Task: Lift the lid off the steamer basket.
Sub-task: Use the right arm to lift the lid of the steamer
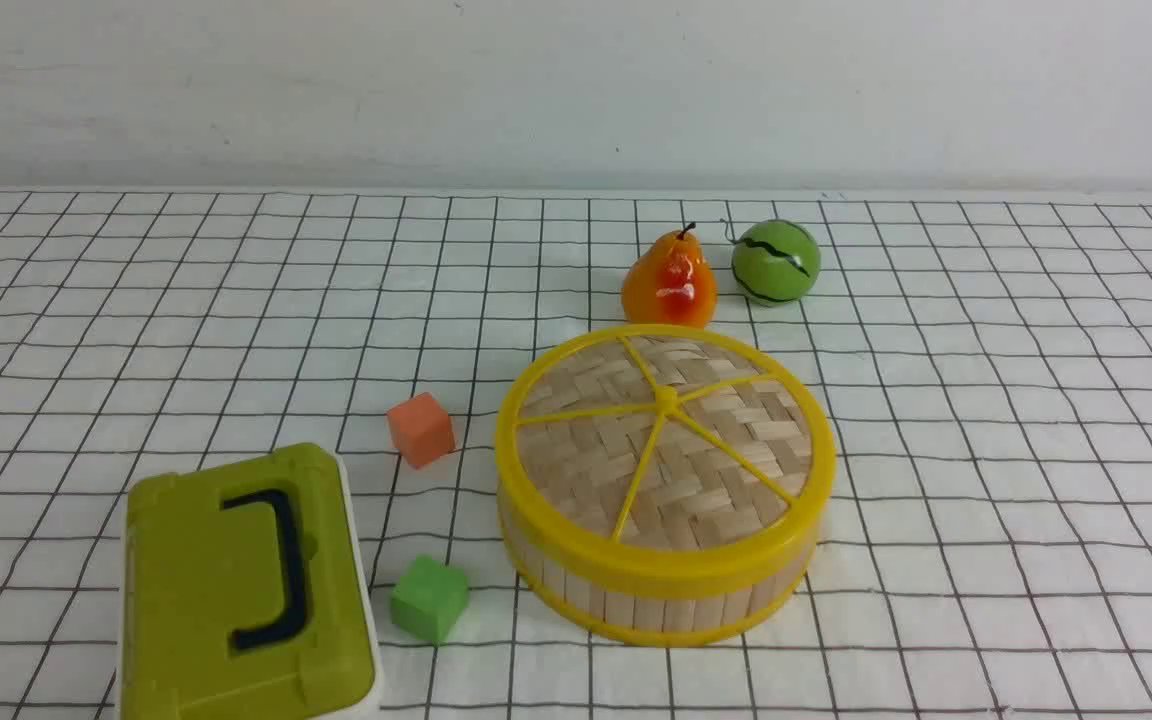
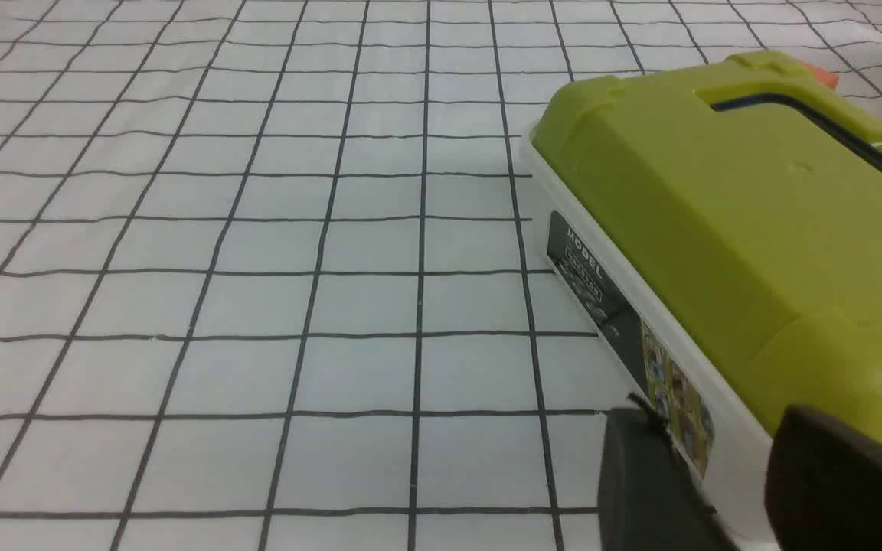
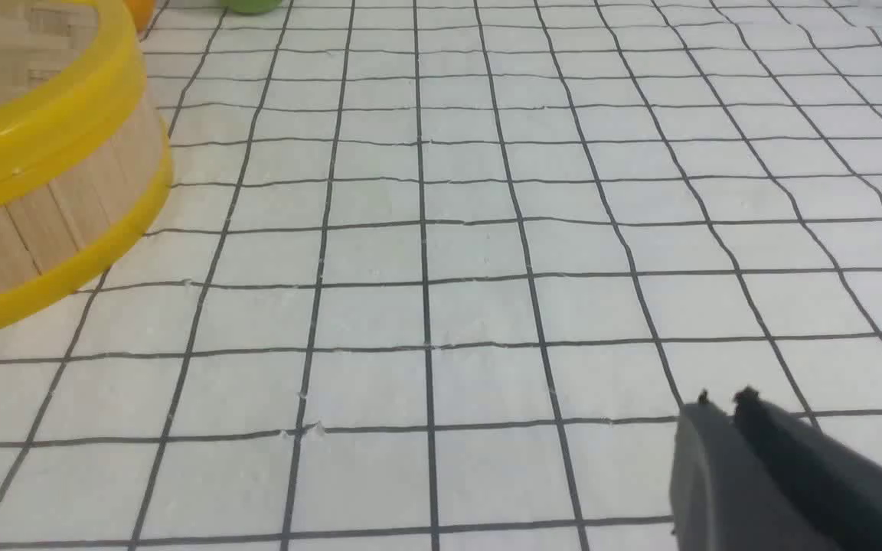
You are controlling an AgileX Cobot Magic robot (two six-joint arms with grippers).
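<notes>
Lid [image 1: 666,440] 1 on steamer basket [image 1: 656,602] 1 | cubes [image 1: 421,428] [image 1: 429,598] 2 | fruits [image 1: 669,280] [image 1: 776,262] 2 | box [image 1: 206,600] 1 | jaws: left apart, right closed

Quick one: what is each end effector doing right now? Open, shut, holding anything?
Left end effector: open, jaws apart, holding nothing.
Right end effector: shut, jaws together, holding nothing.

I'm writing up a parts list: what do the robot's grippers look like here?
Only the finger ends show, in the wrist views. The left gripper has two broad, matte black fingers with blunt tips. The right gripper has dark grey fingers, each ending in a small nub. No cables, markings or arm links are visible.
</notes>
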